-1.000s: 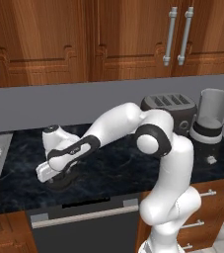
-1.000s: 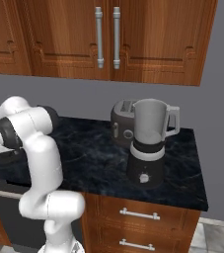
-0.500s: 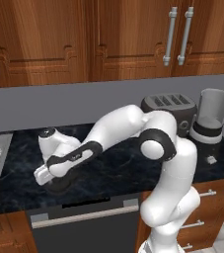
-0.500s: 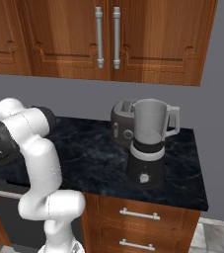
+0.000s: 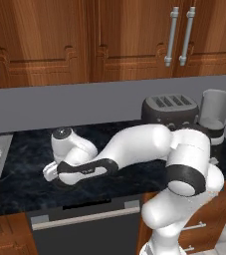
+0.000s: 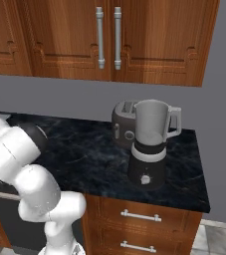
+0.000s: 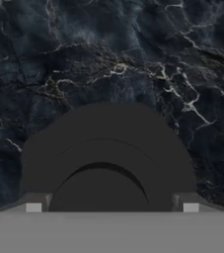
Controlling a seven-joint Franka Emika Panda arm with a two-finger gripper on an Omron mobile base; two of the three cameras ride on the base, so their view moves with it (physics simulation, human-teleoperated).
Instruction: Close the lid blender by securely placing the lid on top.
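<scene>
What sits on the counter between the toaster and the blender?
Nothing. In the right base view the toaster stands directly behind and left of the blender, which partly overlaps it; whether they touch is unclear.

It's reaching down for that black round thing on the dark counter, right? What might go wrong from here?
Two risks, I'd judge. The gripper sits very close over the round black lid, with fingertips wide beside it, so a poor grasp might slip. The translucent grey blender jar stands far along the marble counter, beside the dark toaster, which the carry could bump.

No legible text or labels anywhere
</scene>
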